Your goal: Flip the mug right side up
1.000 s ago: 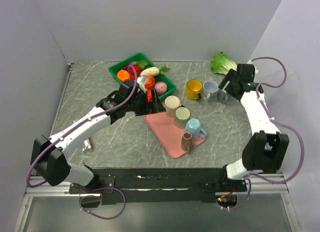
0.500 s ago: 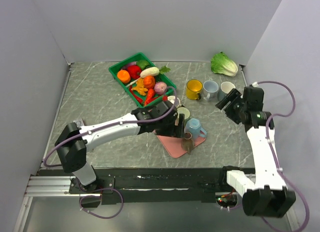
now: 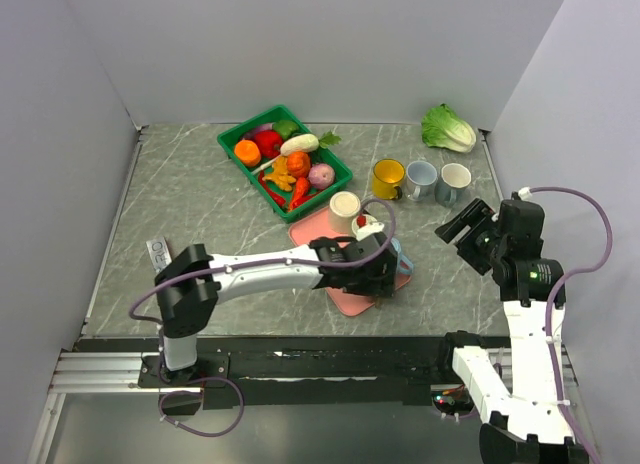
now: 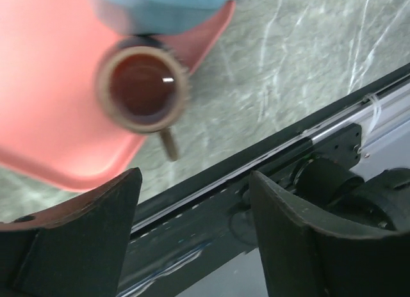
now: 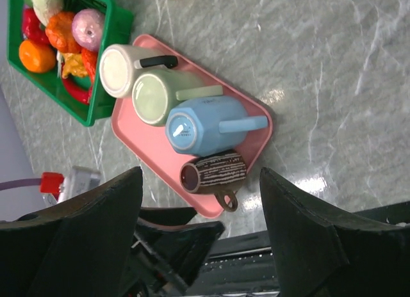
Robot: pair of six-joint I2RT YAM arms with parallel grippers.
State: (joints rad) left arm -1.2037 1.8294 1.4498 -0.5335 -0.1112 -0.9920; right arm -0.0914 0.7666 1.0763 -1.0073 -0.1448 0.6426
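Several mugs stand on a pink tray (image 5: 138, 153): cream (image 5: 118, 70), green (image 5: 157, 95), blue (image 5: 202, 125) with its flat base up, and a brown striped mug (image 5: 214, 172) at the near corner. In the left wrist view the brown mug (image 4: 142, 87) shows a dark hollow on top, its handle toward the table's near edge. My left gripper (image 3: 375, 274) is open and empty just over the brown mug, hiding it in the top view. My right gripper (image 3: 465, 224) is open and empty above the table, right of the tray.
A green basket (image 3: 232, 136) of toy vegetables stands behind the tray. Yellow (image 3: 386, 176), grey-blue (image 3: 421, 176) and white (image 3: 455, 179) mugs stand upright in a row at the back right. A lettuce (image 3: 447, 127) lies in the far right corner. The table's black front rail (image 4: 256, 175) runs just in front of the tray.
My left arm has swung from the basket across the tray to the brown mug at its near corner. My right arm has drawn back from the row of mugs toward the near right.
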